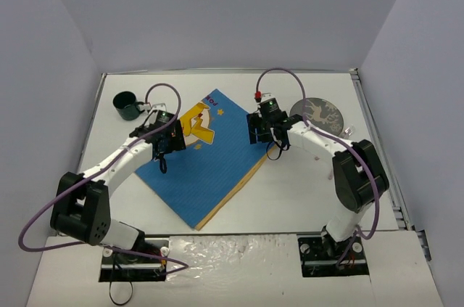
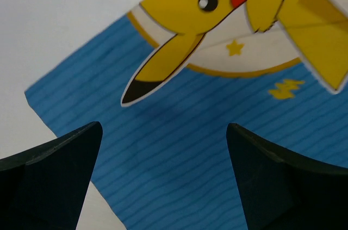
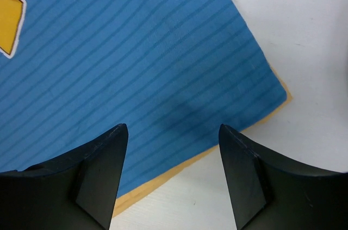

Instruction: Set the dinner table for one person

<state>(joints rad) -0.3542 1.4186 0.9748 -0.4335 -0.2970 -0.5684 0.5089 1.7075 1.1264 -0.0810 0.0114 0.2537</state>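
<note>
Both sets of jaws gape wide, empty. We log left gripper (image 2: 163, 145) above the Pikachu placemat (image 1: 210, 162) at its left corner, right gripper (image 3: 173, 140) above its right corner; it lies skewed on the dinner table (image 1: 297, 191).

Placemat (image 3: 136, 50): ribbed woven cloth, matt.
Dinner table (image 1: 304, 191): smooth matt white all around the placemat.
My right fingers (image 3: 98, 175): black, matt, plastic-looking, over the placemat.
Cup (image 1: 127, 106): dark, glossy, left of the placemat.

On the dinner table (image 1: 290, 198), placemat (image 1: 210, 165) lies between cup (image 1: 127, 106) and plate (image 1: 324, 112).
</note>
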